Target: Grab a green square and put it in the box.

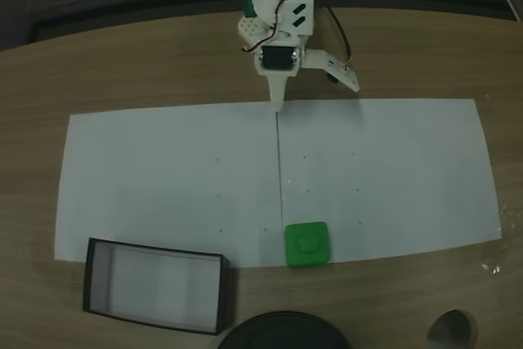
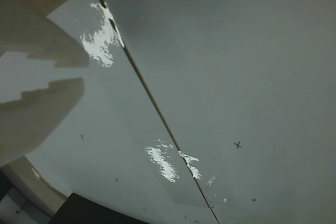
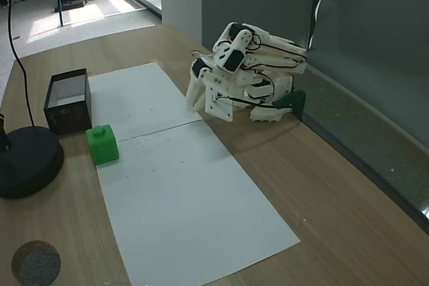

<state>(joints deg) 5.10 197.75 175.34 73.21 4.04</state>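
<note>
The green square (image 1: 306, 243) (image 3: 102, 144) lies on the near edge of the white paper, its knob facing up. Left of it in a fixed view stands the box (image 1: 155, 284); it is black-walled, pale inside and empty, and its wall (image 3: 67, 108) stands just beyond the block in the other fixed view. My gripper (image 1: 278, 102) (image 3: 194, 104) belongs to the folded white arm at the far side and points down at the paper's far edge, well away from both. In the wrist view its fingertips (image 2: 84, 73) stand almost together with nothing between them.
Two white paper sheets (image 1: 163, 177) meet at a seam (image 2: 157, 114) on the wooden table. A round black base (image 1: 282, 331) (image 3: 27, 159) sits near the block and box. A round grommet (image 1: 449, 328) is set in the table. A dark wall (image 3: 375, 45) runs behind the arm.
</note>
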